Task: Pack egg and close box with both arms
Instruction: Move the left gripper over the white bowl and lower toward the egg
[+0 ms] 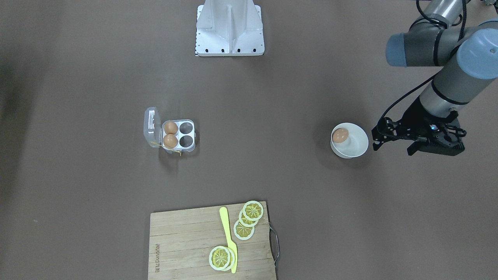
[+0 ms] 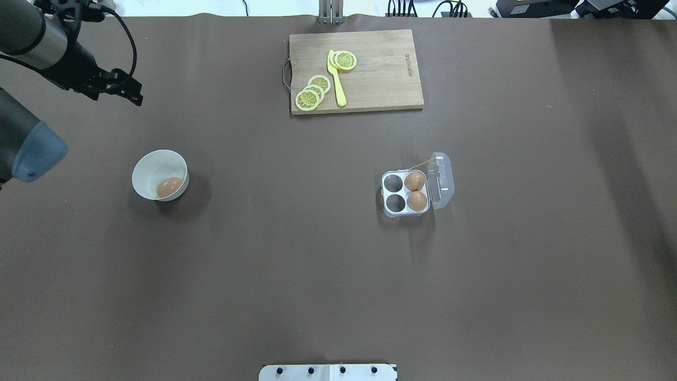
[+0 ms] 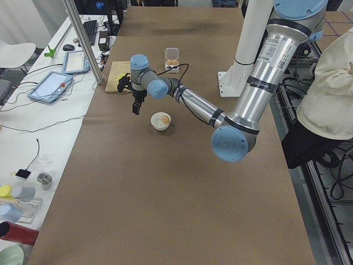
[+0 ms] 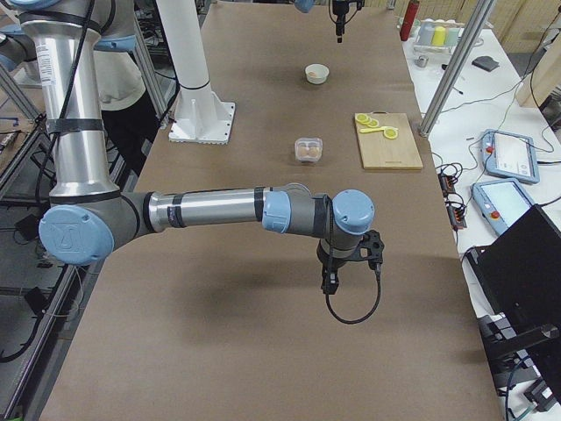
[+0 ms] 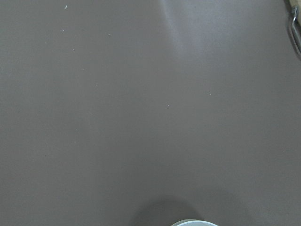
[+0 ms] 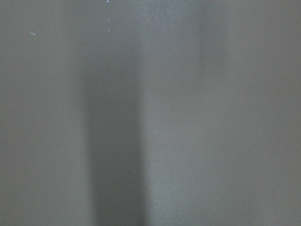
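One egg (image 1: 340, 135) lies in a white bowl (image 1: 360, 146); it also shows in the overhead view (image 2: 169, 187). The box (image 1: 187, 149) stands open, lid (image 1: 152, 126) folded back, with two eggs (image 1: 170, 127) (image 1: 169, 140) in the cells next to the lid and two cells empty. My left gripper (image 1: 392, 151) hangs just beside the bowl, above the table, empty, fingers apart. My right gripper (image 4: 331, 285) shows only in the exterior right view, far from the box, over bare table; I cannot tell its state.
A wooden cutting board (image 1: 183, 241) with lemon slices (image 1: 244, 229) and a yellow knife (image 1: 229, 241) lies at the table's far edge. The white robot base (image 1: 229, 27) stands at the near edge. A person (image 3: 331, 83) stands by the robot.
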